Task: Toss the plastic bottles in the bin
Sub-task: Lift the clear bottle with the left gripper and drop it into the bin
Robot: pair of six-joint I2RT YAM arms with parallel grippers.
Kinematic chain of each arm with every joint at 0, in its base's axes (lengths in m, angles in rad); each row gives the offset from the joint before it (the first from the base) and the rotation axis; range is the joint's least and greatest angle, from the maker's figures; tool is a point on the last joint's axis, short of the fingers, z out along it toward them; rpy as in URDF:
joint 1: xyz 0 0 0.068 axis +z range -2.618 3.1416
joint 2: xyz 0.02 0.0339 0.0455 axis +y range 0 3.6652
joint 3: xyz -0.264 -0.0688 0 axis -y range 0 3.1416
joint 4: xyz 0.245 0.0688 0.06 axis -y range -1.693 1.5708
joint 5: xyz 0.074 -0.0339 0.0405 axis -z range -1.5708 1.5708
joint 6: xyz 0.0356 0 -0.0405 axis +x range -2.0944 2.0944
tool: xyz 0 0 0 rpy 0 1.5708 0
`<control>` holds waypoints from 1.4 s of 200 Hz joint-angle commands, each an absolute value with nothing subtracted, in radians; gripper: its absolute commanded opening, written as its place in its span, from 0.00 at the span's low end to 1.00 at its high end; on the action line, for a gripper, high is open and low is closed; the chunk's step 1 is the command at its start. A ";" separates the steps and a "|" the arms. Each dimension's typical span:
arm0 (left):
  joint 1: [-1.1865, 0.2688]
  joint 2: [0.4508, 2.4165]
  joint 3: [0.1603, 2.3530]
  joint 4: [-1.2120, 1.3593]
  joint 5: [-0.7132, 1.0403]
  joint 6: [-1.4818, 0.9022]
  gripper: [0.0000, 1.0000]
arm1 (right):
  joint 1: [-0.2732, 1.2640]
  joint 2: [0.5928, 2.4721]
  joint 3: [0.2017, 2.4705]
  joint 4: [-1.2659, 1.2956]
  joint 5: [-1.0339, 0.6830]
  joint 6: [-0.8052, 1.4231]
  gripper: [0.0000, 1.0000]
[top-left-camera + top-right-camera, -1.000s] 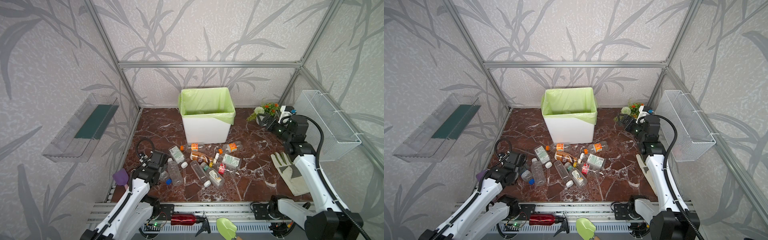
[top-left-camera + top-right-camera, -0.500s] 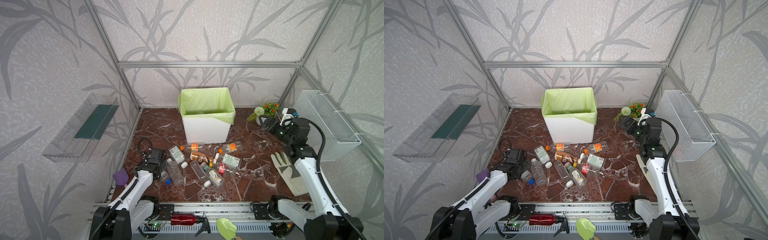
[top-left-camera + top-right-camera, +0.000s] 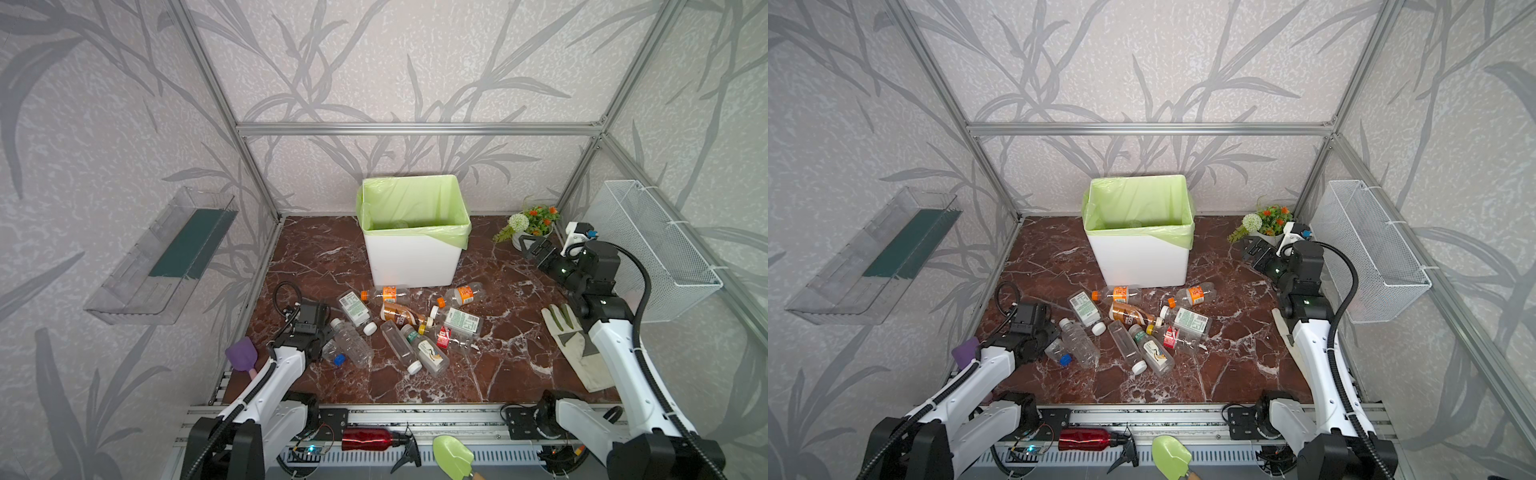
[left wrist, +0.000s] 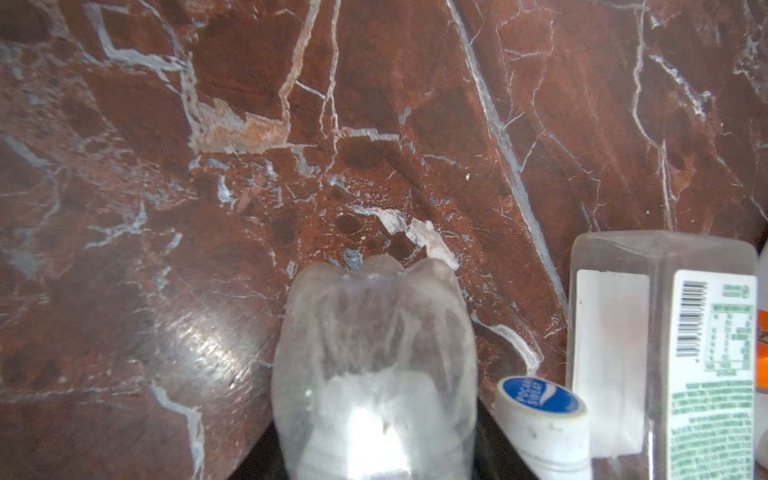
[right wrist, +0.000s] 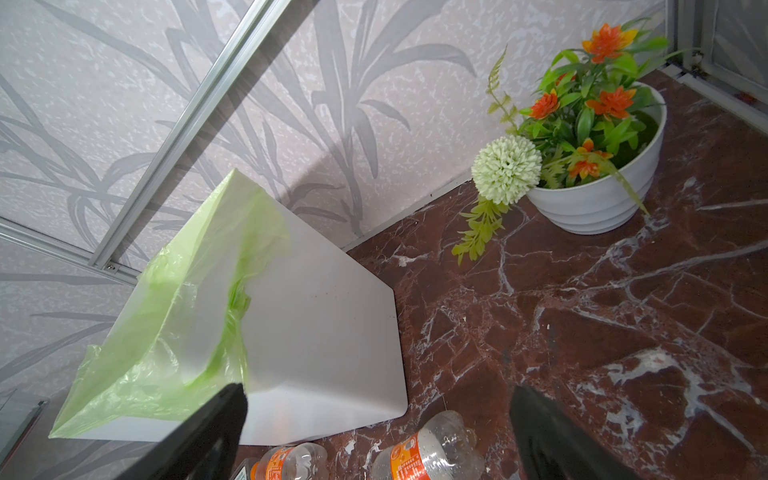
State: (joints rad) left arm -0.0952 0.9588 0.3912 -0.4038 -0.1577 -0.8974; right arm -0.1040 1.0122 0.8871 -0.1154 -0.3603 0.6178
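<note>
- On the left wall hangs a clear tray [image 3: 137, 282], tilted, with a dark green strip inside it.
- Near the front-left corner of the red-brown marble floor [image 3: 498, 365], a purple scoop [image 3: 241, 353] lies just beside the left arm.
- Just right of the scoop, the left gripper [image 3: 320, 345] sits low over the floor, pinching a small clear bottle [image 4: 374, 365] that lies on its side. Its blue cap [image 3: 340, 360] points toward the front rail.
- Just beside that bottle lies a longer ribbed bottle [image 3: 353, 345], and behind it a square bottle [image 3: 353, 308] with a green printed label.
- Across the middle, the other bottles lie in a loose heap: a brown bottle [image 3: 397, 313], several clear ones with white caps, an orange-labelled bottle [image 3: 386, 293] just in front of the bin, and a second one [image 3: 463, 296] further right.
- Behind the heap, at the back centre, the bin [image 3: 411, 262] stands upright with a green bag [image 3: 415, 199] folded over its rim, well apart from the left gripper.
- On the front rail lie a red metal bottle [image 3: 368, 440] and a green scoop [image 3: 453, 455].
- Right of the bin, a flower pot [image 3: 534, 224] stands in the back corner. The right gripper [image 3: 528, 245] hangs in the air just in front of it, its fingers [image 5: 216, 424] spread wide and empty.
- A glove [image 3: 573, 345] lies flat beside the right arm.
- A wire basket [image 3: 652, 249] hangs on the right wall.
</note>
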 commanded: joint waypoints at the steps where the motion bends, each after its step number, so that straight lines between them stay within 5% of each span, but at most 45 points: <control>1: -0.087 0.897 0.453 -0.481 -0.206 -0.873 0.42 | -0.116 0.989 0.882 -0.124 -0.350 0.614 0.99; 66: -0.031 0.811 0.976 -0.597 -0.357 -0.550 0.44 | -0.195 0.989 0.882 -0.117 -0.386 0.623 0.99; 107: -0.039 0.948 1.325 -0.377 -0.165 -0.457 0.40 | -0.217 0.986 0.860 -0.107 -0.419 0.632 0.99; 127: -0.117 1.028 1.453 -0.310 -0.125 -0.420 0.40 | -0.256 0.988 0.841 -0.076 -0.460 0.687 0.99; 152: -0.380 1.190 1.609 -0.259 -0.263 -0.219 0.42 | -0.273 0.986 0.836 -0.064 -0.473 0.703 0.99; 176: -0.404 1.466 1.816 -0.374 -0.051 -0.320 0.44 | -0.276 0.983 0.842 -0.074 -0.477 0.697 0.99; 191: -0.404 1.670 1.980 -0.489 0.075 -0.372 0.56 | -0.277 0.986 0.851 -0.078 -0.481 0.698 0.99; 207: -0.416 1.834 2.246 -0.718 0.171 -0.377 0.91 | -0.279 0.989 0.873 -0.086 -0.500 0.697 1.00; 223: -0.445 1.868 2.471 -0.896 0.091 -0.302 0.96 | -0.281 0.983 0.893 -0.110 -0.495 0.679 1.00; 236: -0.493 1.756 2.408 -0.803 -0.069 -0.200 0.99 | -0.284 0.970 0.890 -0.118 -0.484 0.674 1.00; 260: -0.535 1.376 1.853 -0.206 -0.213 -0.101 0.99 | -0.284 0.957 0.861 -0.115 -0.484 0.689 1.00; 280: -0.535 1.254 1.740 -0.204 -0.306 -0.079 0.99 | -0.284 0.961 0.834 -0.111 -0.491 0.715 1.00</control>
